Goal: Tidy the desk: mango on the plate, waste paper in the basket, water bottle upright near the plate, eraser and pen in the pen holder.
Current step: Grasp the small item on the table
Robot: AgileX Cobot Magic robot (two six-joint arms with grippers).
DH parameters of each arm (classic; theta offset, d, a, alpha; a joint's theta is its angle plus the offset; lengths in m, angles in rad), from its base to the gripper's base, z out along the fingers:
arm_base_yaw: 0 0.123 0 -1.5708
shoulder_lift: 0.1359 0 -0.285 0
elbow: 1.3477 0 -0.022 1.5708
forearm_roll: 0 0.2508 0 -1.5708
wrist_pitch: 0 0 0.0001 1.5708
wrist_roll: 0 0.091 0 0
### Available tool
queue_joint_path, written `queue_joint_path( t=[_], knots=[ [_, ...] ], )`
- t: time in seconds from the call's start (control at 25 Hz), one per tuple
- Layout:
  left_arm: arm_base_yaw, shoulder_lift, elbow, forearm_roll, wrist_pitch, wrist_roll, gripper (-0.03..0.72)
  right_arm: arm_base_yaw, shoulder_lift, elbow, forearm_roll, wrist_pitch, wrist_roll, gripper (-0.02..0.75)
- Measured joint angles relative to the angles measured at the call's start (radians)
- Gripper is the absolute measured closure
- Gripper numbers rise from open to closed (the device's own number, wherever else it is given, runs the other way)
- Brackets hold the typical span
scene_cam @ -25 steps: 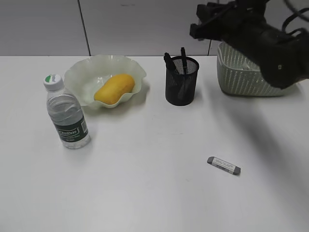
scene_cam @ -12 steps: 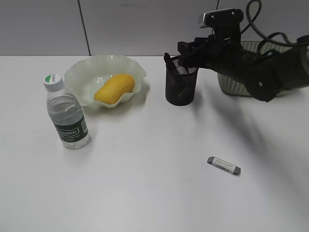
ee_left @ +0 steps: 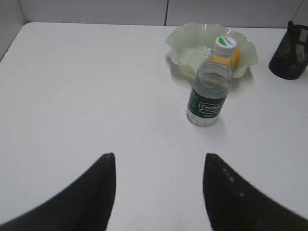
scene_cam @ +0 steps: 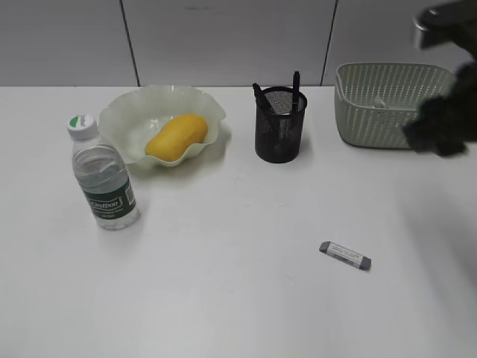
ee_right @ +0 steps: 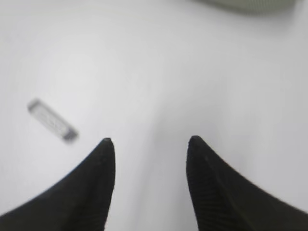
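Note:
The mango (scene_cam: 177,137) lies in the pale green plate (scene_cam: 134,104). The water bottle (scene_cam: 103,174) stands upright left of the plate; it also shows in the left wrist view (ee_left: 210,84). The black pen holder (scene_cam: 279,136) holds a pen (scene_cam: 296,83). The grey eraser (scene_cam: 345,255) lies on the desk at front right and shows blurred in the right wrist view (ee_right: 52,120). A bit of waste paper (scene_cam: 378,102) shows inside the basket (scene_cam: 376,123). My right gripper (ee_right: 150,140) is open and empty above the desk. My left gripper (ee_left: 159,155) is open and empty.
The right arm (scene_cam: 443,119) is a dark blur at the right edge, in front of the basket's right end. A grey wall runs behind the desk. The plate (ee_left: 183,45) and pen holder (ee_left: 290,55) show in the left wrist view.
The right arm has pulled back from over the pen holder to the right edge. A pen now stands upright in the holder. The left arm's view gives no earlier frame.

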Motion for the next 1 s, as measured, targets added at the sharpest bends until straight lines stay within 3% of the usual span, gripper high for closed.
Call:
queue_joint_path(
  t=[0.12, 0.28, 0.48, 0.64, 0.76, 0.88, 1.0],
  knots=[
    [0.0, 0.048, 0.0, -0.024, 0.0, 0.016, 0.255, 0.0, -0.264, 0.126, 0.036, 0.252, -0.001, 0.356],
    [0.0, 0.161, 0.0, -0.099, -0.008, 0.142, 0.266, 0.0, -0.653, 0.258, 0.138, 0.403, -0.077, 0.359],
    [0.0, 0.362, -0.044, -0.223, -0.084, 0.3, 0.314, 0.0, -1.061, 0.319, 0.209, 0.465, -0.125, 0.36],
    [0.0, 0.545, -0.08, -0.321, -0.218, 0.517, 0.333, 0.0, -1.272, 0.327, 0.231, 0.458, -0.147, 0.36],
    [-0.007, 0.714, -0.097, -0.501, -0.287, 0.749, 0.333, 0.0, -1.343, 0.349, 0.248, 0.431, -0.15, 0.36],
    [-0.078, 0.924, -0.143, -0.672, -0.318, 1.035, 0.335, 0.0, -1.346, 0.355, 0.26, 0.421, -0.159, 0.367],
    [-0.239, 1.101, -0.228, -0.684, -0.396, 1.211, 0.336, 0.0, -1.346, 0.356, 0.257, 0.416, -0.161, 0.377]
  ],
)
